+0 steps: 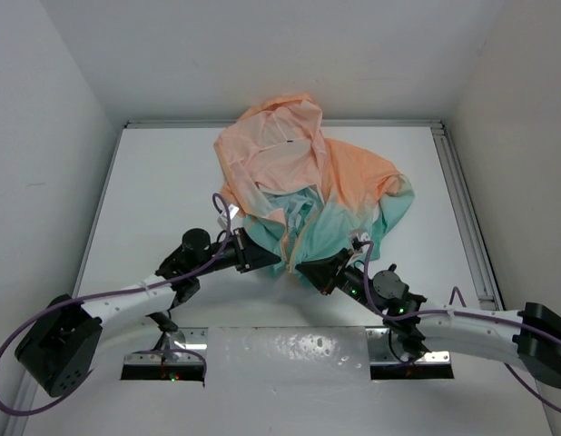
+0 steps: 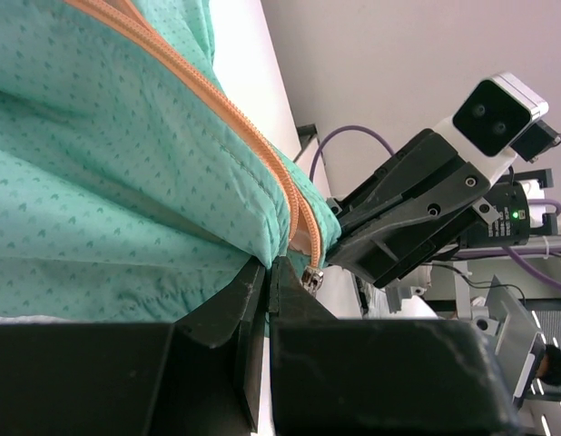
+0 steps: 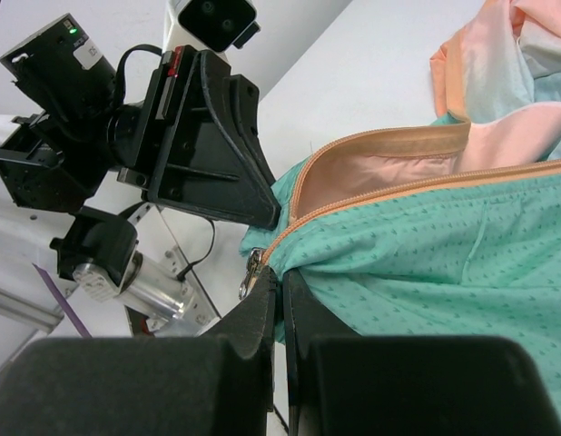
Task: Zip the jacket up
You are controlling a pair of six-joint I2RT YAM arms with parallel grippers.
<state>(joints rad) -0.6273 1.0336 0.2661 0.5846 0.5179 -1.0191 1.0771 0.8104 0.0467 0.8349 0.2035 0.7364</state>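
The jacket lies crumpled on the white table, peach hood at the far side, teal hem near me. Its orange-trimmed zipper is open along the front; the peach lining shows in the right wrist view. My left gripper is shut on the teal hem to the left of the zipper's lower end. The metal slider hangs just beside its fingertips. My right gripper is shut on the hem on the other side, the slider's pull right at its tips. The two grippers almost touch.
White walls close in the table on the left, the far side and the right. A metal rail runs along the right edge. Mounting plates sit at the near edge by the arm bases. Purple cables loop off both arms.
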